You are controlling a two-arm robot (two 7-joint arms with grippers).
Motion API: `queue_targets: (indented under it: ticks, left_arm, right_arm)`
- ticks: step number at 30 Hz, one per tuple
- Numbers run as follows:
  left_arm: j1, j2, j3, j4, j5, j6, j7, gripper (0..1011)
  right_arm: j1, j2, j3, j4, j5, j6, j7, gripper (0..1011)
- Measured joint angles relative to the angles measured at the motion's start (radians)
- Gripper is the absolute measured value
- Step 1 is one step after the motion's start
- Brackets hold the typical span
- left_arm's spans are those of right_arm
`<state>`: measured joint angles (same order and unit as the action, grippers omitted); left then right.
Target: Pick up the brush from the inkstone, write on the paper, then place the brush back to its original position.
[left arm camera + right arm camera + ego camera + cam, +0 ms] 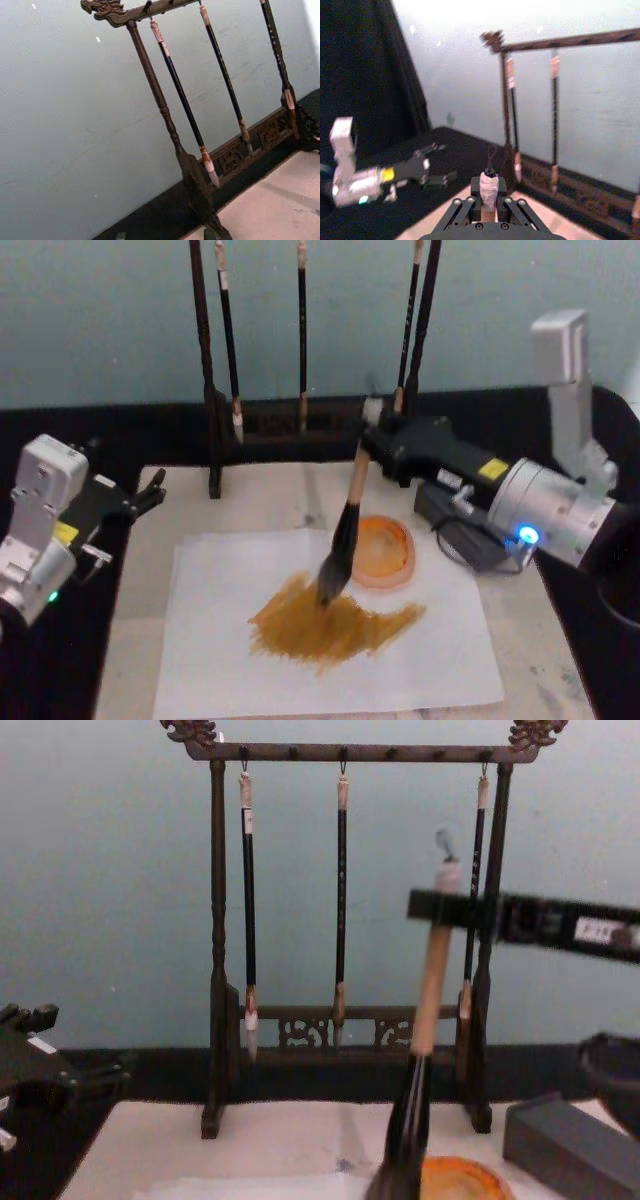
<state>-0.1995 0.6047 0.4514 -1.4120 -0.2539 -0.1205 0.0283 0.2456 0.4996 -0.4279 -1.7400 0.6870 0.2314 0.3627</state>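
Observation:
My right gripper (368, 440) is shut on the brush (350, 505) just below its white end cap. The brush leans slightly, and its dark bristles are lifted off the paper (210, 640), above a broad brown-orange stroke (330, 625). The orange inkstone (385, 550) sits just right of the bristles, at the paper's far edge. In the chest view the brush (430, 990) hangs from the right gripper (435, 907) above the inkstone (460, 1180). In the right wrist view the end cap (490, 186) stands between the fingers. My left gripper (150, 492) is parked open at the table's left edge.
A dark wooden rack (215, 410) with three thin black brushes (342, 900) stands behind the beige mat (260, 495). A dark grey block (560, 1140) lies to the right of the inkstone. Black cloth surrounds the mat.

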Motion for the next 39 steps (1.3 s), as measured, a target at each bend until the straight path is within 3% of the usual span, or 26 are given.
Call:
queue_targets:
  ticks: [3,7,10,11,13,14,18,24,30,39]
  left_arm:
    - [0.000,0.000,0.000,0.000,0.000,0.000,0.000,1010]
    - [0.000,0.000,0.000,0.000,0.000,0.000,0.000,1010]
    - [0.000,0.000,0.000,0.000,0.000,0.000,0.000,1009]
    - [0.000,0.000,0.000,0.000,0.000,0.000,0.000,1010]
    - [0.000,0.000,0.000,0.000,0.000,0.000,0.000,1009]
    - [0.000,0.000,0.000,0.000,0.000,0.000,0.000,1010]
    - [0.000,0.000,0.000,0.000,0.000,0.000,0.000,1010]
    - [0.000,0.000,0.000,0.000,0.000,0.000,0.000,1010]
    - [0.000,0.000,0.000,0.000,0.000,0.000,0.000,1010]
    - [0.000,0.000,0.000,0.000,0.000,0.000,0.000,1010]
  right_arm:
    - [0.004,-0.018,0.043,0.024,0.061,-0.002,-0.012,162]
    - [-0.007,-0.056,0.144,0.056,0.205,0.011,-0.056,162]
    - [-0.017,-0.080,0.198,0.076,0.292,0.029,-0.085,162]
    - [-0.024,-0.098,0.235,0.093,0.351,0.044,-0.106,162]
    - [-0.032,-0.119,0.272,0.118,0.414,0.063,-0.129,162]
    - [-0.036,-0.135,0.300,0.140,0.467,0.079,-0.146,162]
    - [-0.043,-0.162,0.352,0.199,0.574,0.116,-0.176,162]
    - [-0.048,-0.176,0.377,0.283,0.666,0.153,-0.205,162]
    - [-0.030,-0.188,0.372,0.377,0.716,0.174,-0.223,162]
    - [0.015,-0.192,0.341,0.481,0.743,0.179,-0.218,162]
